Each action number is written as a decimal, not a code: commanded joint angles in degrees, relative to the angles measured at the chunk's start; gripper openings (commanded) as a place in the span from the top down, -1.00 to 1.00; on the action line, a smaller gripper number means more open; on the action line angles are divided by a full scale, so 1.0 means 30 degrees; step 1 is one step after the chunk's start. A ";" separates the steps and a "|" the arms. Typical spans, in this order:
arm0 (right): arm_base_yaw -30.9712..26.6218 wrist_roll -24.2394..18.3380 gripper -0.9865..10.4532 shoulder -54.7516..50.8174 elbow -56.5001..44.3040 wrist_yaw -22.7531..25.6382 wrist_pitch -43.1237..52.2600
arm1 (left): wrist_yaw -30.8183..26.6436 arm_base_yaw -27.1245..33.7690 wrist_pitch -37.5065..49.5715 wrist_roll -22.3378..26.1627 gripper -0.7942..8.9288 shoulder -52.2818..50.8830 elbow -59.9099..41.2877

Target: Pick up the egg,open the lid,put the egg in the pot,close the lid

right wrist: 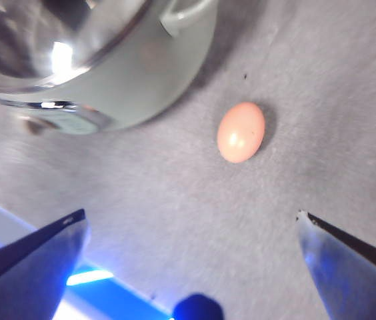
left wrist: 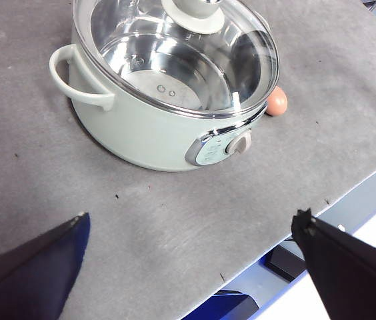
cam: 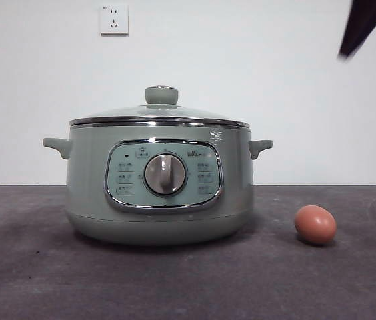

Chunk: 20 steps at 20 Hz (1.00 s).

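egg (cam: 315, 225) lies on the grey surface (cam: 35, 267) just beside the lidded pot (cam: 158, 187), right hand (right wrist: 191, 223) released above it: light, smooth, fragile, so pinch gently across its middle
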 commanded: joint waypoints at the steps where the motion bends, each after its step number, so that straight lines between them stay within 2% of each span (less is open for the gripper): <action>1: 0.0692 0.0321 -0.21 0.2047 0.0022 0.1115 0.0940 | 0.0073 0.0022 0.0117 0.0073 -0.39 -0.0044 0.0058; 7: 0.1610 0.0539 -0.21 0.7053 0.0022 0.2659 0.3606 | 0.0058 0.0022 0.0117 0.0073 -0.39 -0.0044 0.0058; 14: 0.2171 0.0823 -0.19 1.0010 0.0022 0.3621 0.5938 | 0.0051 0.0022 0.0117 0.0073 -0.39 -0.0044 0.0058; 20: 0.2419 0.0954 0.37 1.0491 0.0022 0.3628 0.6411 | 0.0044 0.0022 0.0124 0.0073 -0.39 -0.0044 0.0058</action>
